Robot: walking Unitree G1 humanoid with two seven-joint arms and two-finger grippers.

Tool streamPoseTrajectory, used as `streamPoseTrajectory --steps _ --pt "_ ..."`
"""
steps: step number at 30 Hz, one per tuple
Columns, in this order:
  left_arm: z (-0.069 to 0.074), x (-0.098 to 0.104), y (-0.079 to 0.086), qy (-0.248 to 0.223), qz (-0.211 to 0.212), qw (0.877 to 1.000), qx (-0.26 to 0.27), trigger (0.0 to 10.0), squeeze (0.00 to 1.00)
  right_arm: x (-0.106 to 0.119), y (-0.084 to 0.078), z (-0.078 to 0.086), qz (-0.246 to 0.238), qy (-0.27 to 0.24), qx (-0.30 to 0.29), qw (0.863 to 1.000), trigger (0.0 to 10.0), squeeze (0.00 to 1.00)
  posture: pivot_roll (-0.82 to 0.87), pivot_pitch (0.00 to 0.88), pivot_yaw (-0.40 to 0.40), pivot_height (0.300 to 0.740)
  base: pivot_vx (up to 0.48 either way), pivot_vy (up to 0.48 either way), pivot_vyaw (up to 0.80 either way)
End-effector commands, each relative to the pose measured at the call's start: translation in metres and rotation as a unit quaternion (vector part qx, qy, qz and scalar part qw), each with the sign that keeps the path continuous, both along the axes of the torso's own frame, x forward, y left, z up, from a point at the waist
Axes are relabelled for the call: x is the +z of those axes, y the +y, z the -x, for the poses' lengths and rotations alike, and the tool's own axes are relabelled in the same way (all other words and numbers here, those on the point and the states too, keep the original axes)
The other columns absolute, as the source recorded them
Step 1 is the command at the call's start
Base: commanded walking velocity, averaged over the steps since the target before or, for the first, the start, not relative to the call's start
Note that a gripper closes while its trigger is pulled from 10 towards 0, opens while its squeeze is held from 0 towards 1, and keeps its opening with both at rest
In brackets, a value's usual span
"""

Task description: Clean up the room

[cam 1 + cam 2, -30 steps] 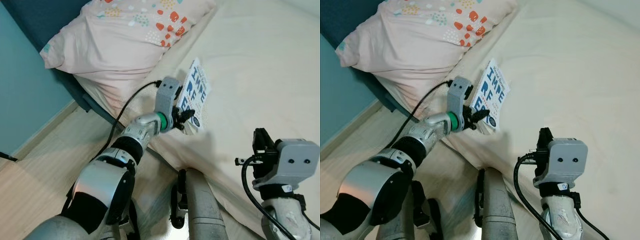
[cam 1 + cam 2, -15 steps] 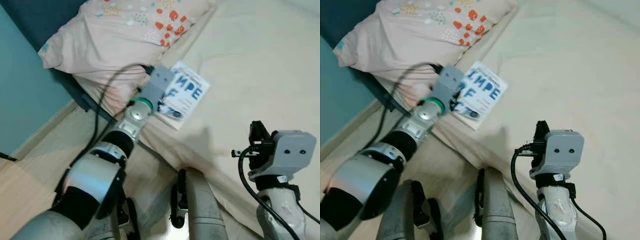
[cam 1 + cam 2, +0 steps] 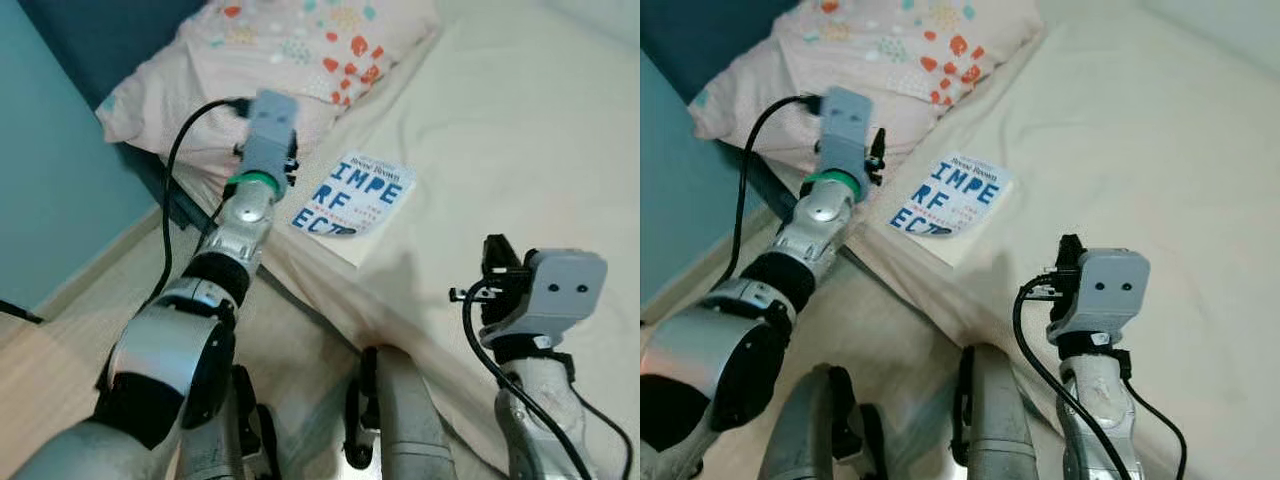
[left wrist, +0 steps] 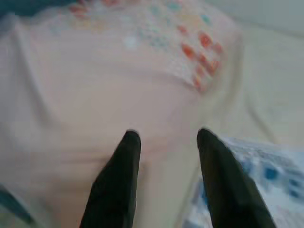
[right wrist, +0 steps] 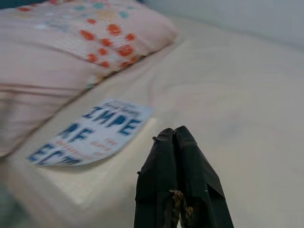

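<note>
A: Where's your book (image 3: 352, 197)?
B: Flat on the bed (image 3: 520, 120) near its edge, just beside the pillow (image 3: 290, 50). Left gripper (image 4: 166, 137) fingers apart, empty, likely over the pillow. Right gripper (image 5: 176, 135) fingers together. Book not yet tidied away.

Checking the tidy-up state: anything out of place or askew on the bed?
Yes: a book lies flat near the bed edge, below the pillow, roughly in line with the edge. The left tool, fingers open, is beside it, not touching. Nothing looks spilled or damaged.
</note>
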State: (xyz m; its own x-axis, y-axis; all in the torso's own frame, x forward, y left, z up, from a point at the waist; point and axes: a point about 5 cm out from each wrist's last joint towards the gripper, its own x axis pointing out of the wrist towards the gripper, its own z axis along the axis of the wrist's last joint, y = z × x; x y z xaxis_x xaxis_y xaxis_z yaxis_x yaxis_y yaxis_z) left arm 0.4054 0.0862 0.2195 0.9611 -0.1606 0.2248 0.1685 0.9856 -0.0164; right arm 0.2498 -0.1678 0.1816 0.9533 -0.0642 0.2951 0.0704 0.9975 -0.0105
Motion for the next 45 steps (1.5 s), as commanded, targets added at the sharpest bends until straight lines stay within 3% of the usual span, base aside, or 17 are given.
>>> streamPoseTrajectory --steps 1,2,3,5,6,7,8,9,16,20,24,36,45 --pt "0.02 -0.015 -0.009 -0.009 -0.011 0.996 -0.09 10.0 0.0 -0.014 0.005 0.0 -0.03 0.025 0.019 0.999 10.0 0.0 -0.13 0.194 0.055 0.615 0.0 0.0 0.0" --pt "0.031 -0.017 -0.012 -0.02 -0.023 0.992 -0.123 10.0 0.0 -0.016 0.006 -0.001 -0.041 0.029 0.025 0.998 10.0 0.0 -0.13 0.194 0.055 0.615 0.0 0.0 0.0" --pt "0.031 -0.017 -0.012 -0.02 -0.023 0.992 -0.123 10.0 0.0 -0.016 0.006 -0.001 -0.041 0.029 0.025 0.998 10.0 0.0 -0.13 0.194 0.055 0.615 0.0 0.0 0.0" --pt "0.074 -0.02 -0.005 -0.05 -0.083 0.976 -0.194 10.0 0.0 -0.025 0.01 -0.005 -0.065 0.045 0.037 0.996 10.0 0.0 -0.09 0.174 0.037 0.615 0.0 0.0 0.0" --pt "0.09 -0.023 0.003 -0.057 -0.122 0.97 -0.201 10.0 0.0 -0.029 0.01 -0.007 -0.071 0.05 0.039 0.995 10.0 0.0 -0.05 0.161 0.027 0.615 0.0 0.0 0.0" --pt "0.1 -0.025 0.008 -0.06 -0.147 0.966 -0.205 10.0 0.0 -0.032 0.01 -0.009 -0.074 0.053 0.04 0.995 10.0 0.0 -0.05 0.161 0.027 0.615 0.0 0.0 0.0" --pt "0.1 -0.025 0.008 -0.06 -0.147 0.966 -0.205 10.0 0.0 -0.032 0.01 -0.009 -0.074 0.053 0.04 0.995 10.0 0.0 -0.05 0.161 0.027 0.615 0.0 0.0 0.0" --pt "0.104 -0.032 0.018 -0.057 -0.167 0.967 -0.185 10.0 0.0 -0.036 0.007 -0.01 -0.064 0.054 0.036 0.996 10.0 0.0 -0.04 0.144 0.023 0.625 0.0 0.0 0.0" --pt "0.106 -0.053 0.033 -0.022 -0.157 0.977 -0.146 10.0 0.0 -0.043 0.001 -0.013 -0.039 0.06 0.022 0.997 10.0 0.0 -0.05 0.129 0.023 0.644 0.0 0.0 0.0" --pt "0.11 -0.055 0.04 0.025 -0.117 0.985 -0.123 10.0 0.0 -0.049 -0.002 -0.012 -0.035 0.068 0.021 0.997 10.0 0.0 -0.05 0.12 0.019 0.659 0.0 0.0 0.0" --pt "0.109 -0.052 0.044 0.039 -0.125 0.987 -0.091 10.0 0.0 -0.058 0.0 -0.015 -0.031 0.077 0.031 0.996 10.0 0.0 -0.04 0.121 0.008 0.679 0.0 0.0 0.0" --pt "0.105 -0.059 0.041 0.051 -0.122 0.989 -0.061 10.0 0.0 -0.066 0.004 -0.018 -0.022 0.08 0.046 0.995 10.0 0.0 -0.04 0.115 -0.018 0.738 0.0 0.0 0.0" --pt "0.099 -0.063 0.033 0.063 -0.094 0.993 -0.035 10.0 0.0 -0.07 0.004 -0.018 -0.018 0.084 0.05 0.995 10.0 0.0 -0.04 0.119 -0.02 0.74 0.0 0.0 0.0"
